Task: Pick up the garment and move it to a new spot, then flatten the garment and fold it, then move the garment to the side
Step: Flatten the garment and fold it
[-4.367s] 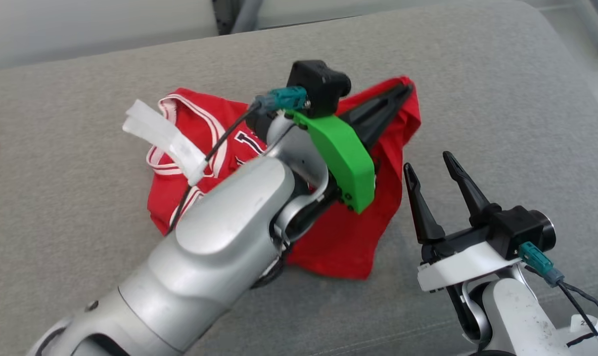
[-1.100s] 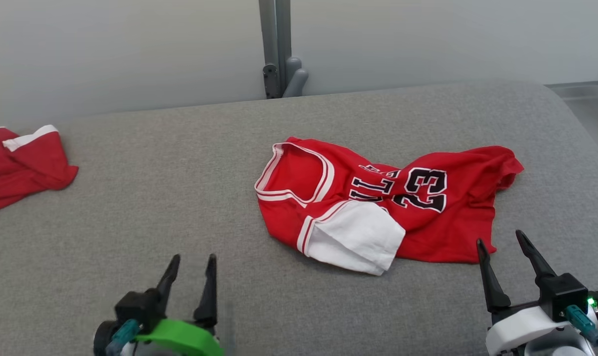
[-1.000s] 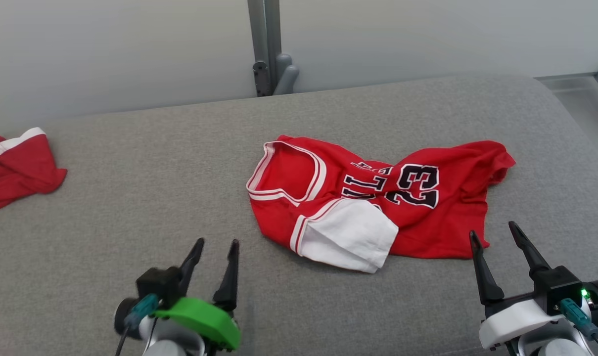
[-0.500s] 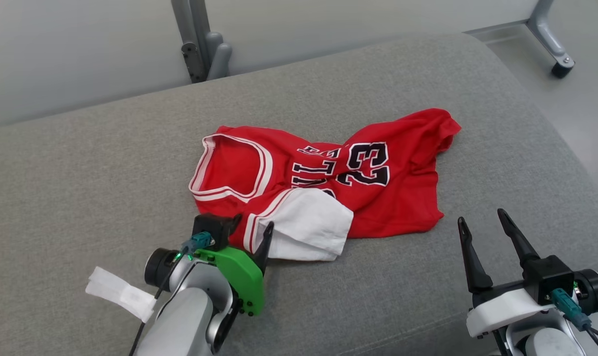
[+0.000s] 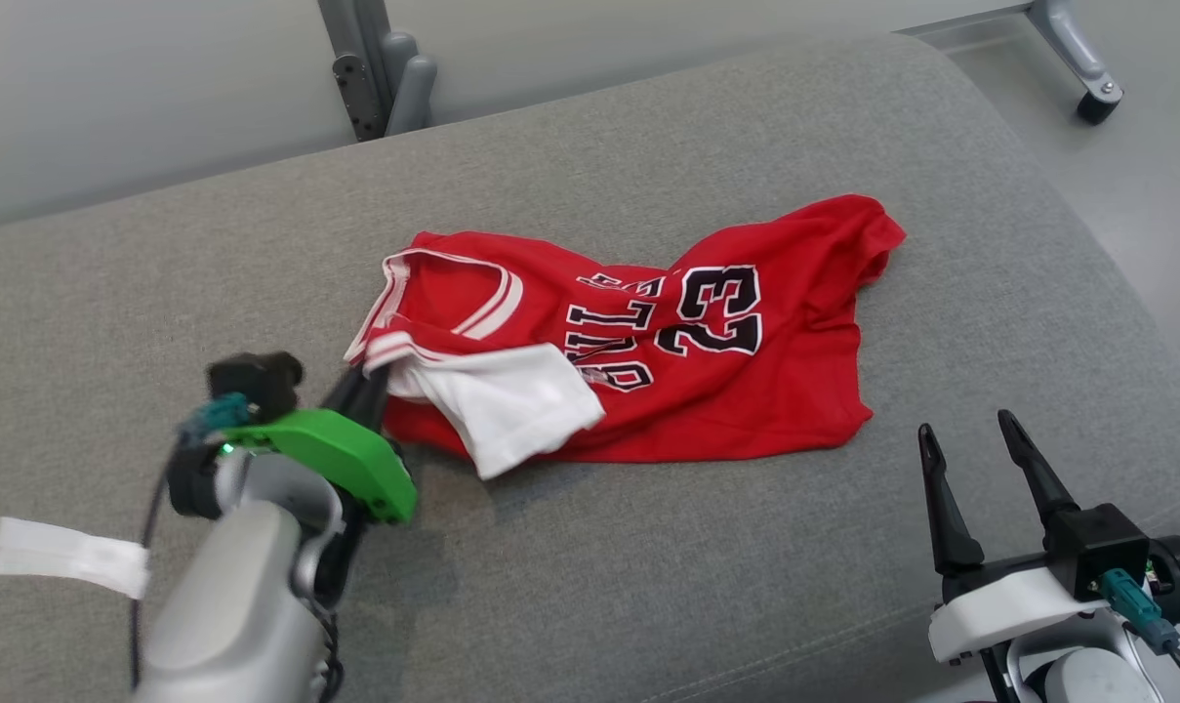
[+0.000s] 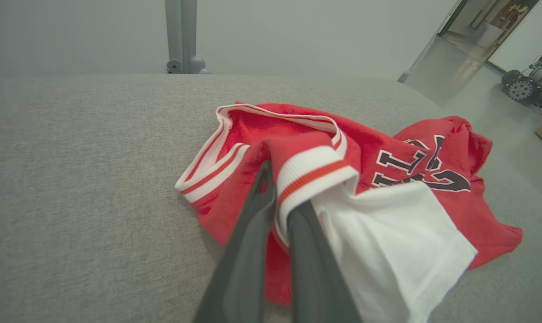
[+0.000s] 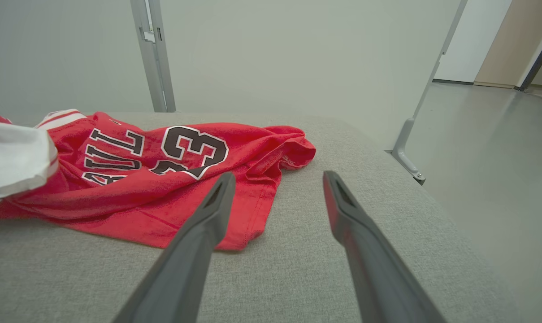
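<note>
Pinching the striped trim of the red jersey (image 5: pixel 746 391), the left gripper (image 5: pixel 363 386) is pressed shut on the cloth. From where I stand its fingertips are buried in the fabric. The jersey lies rumpled mid-way along the grey cushion (image 5: pixel 648 586), and a white flap (image 5: pixel 502 405) covers part of the lettering. The right gripper (image 5: pixel 965 423) hovers spread, just off the hem.

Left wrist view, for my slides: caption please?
Left hand shut on the white-and-red trim of a crumpled red basketball jersey on a grey fabric cushion.
</note>
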Available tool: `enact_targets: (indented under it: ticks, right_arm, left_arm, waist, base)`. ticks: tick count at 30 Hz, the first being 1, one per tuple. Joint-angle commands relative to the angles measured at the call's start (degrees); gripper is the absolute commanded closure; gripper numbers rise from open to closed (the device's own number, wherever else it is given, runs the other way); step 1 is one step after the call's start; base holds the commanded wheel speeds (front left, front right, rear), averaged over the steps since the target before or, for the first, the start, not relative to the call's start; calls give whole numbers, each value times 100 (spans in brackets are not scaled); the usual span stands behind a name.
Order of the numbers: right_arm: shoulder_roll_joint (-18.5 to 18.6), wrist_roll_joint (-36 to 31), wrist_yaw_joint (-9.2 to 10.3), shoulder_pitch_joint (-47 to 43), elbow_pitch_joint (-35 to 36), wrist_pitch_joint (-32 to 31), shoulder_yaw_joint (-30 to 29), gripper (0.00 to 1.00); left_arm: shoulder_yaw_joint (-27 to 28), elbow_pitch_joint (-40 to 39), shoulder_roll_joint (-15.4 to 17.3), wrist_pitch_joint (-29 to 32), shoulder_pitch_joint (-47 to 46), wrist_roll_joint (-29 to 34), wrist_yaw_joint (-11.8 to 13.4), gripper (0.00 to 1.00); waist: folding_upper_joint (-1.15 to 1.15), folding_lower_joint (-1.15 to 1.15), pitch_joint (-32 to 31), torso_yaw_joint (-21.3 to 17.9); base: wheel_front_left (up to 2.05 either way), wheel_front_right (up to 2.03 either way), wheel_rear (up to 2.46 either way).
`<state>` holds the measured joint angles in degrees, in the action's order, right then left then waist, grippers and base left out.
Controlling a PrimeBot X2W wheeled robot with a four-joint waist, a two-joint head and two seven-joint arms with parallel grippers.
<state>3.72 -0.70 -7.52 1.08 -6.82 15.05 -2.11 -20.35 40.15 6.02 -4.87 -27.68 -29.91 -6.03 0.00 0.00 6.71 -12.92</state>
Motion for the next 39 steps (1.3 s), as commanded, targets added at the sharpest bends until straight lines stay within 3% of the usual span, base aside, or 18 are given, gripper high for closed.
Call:
enact_targets:
  ticks: [1,5,8,13,19,26,32,39]
  right_arm:
    - [-16,-27,6,-75,7,18,2,0]
    - [-7,-14,6,-60,-4,18,22,0]
    - [-4,-9,6,-15,-23,18,89,0]
    - [-8,-2,6,36,-51,18,132,0]
    - [-17,31,6,113,-82,18,218,0]
    - [-53,110,6,343,-123,19,404,0]
    - [-74,255,6,578,-191,18,672,0]
    - [-83,619,6,782,-215,18,1008,0]
  left_arm:
    - [188,-231,217,-1,-156,-156,-15,100]
    - [716,-1150,685,276,-355,-571,-8,100]
    - [1019,-1863,1157,697,-553,-752,75,100]
    - [1316,-2959,1679,1555,-991,-1040,196,100]
    - [1191,-3602,1811,2482,-1765,-1267,286,100]
    - [380,-3309,1141,2930,-2507,-1126,283,100]
    - [-426,-2061,371,2833,-2439,-1057,90,100]
    - [-1507,-608,-219,2256,-2471,-991,-131,100]
  waist:
    - [0,0,-79,159]
    - [0,0,-151,344]
    - [0,0,-205,434]
    - [0,0,-254,499]
    - [0,0,-238,465]
    - [0,0,-76,122]
    - [0,0,217,-472]
    - [0,0,725,-1355]
  base:
    - [0,0,0]
    - [0,0,0]
    - [0,0,0]
    - [0,0,0]
    - [0,0,0]
    - [0,0,0]
    - [0,0,0]
    - [0,0,0]
